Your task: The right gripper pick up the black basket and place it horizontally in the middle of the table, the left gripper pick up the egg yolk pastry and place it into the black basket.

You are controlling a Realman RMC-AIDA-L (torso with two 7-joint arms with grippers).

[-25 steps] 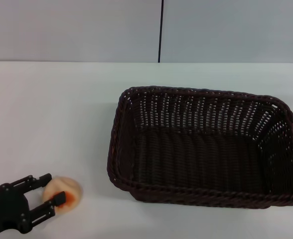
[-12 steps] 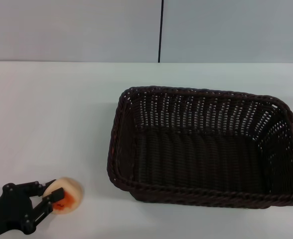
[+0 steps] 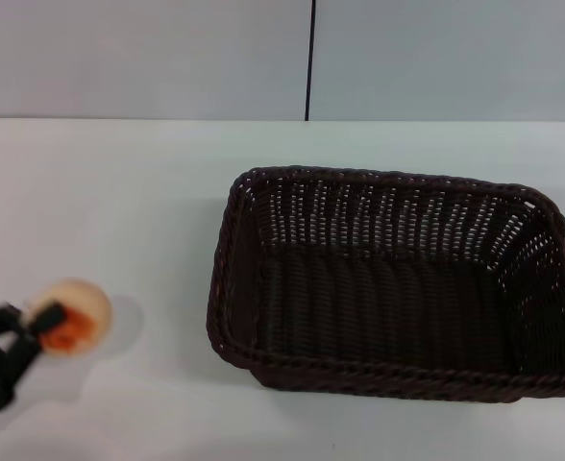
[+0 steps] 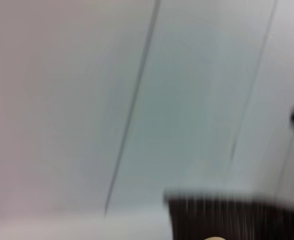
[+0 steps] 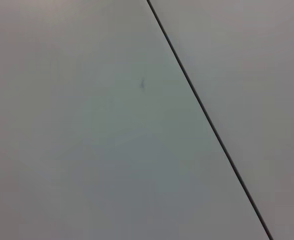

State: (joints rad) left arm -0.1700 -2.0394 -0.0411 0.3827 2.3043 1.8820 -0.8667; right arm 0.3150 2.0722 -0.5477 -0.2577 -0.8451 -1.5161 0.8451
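The black basket (image 3: pixel 398 280) sits on the white table (image 3: pixel 119 202), right of centre, long side across, and it holds nothing. At the table's front left, my left gripper (image 3: pixel 42 325) is shut on the egg yolk pastry (image 3: pixel 71 315) and holds it lifted above the table, its shadow on the surface below. The pastry's orange-red patch faces the fingers. The left wrist view shows the basket (image 4: pixel 237 220) as a dark blur and a sliver of the pastry (image 4: pixel 214 238). My right gripper is out of view.
A grey wall with a dark vertical seam (image 3: pixel 309 58) stands behind the table. The right wrist view shows only a grey panel with a seam (image 5: pixel 207 120). Bare tabletop lies between the pastry and the basket's near-left rim (image 3: pixel 220 288).
My left gripper closed on the pastry and lifted it up and to the left off the table. The basket has not moved.
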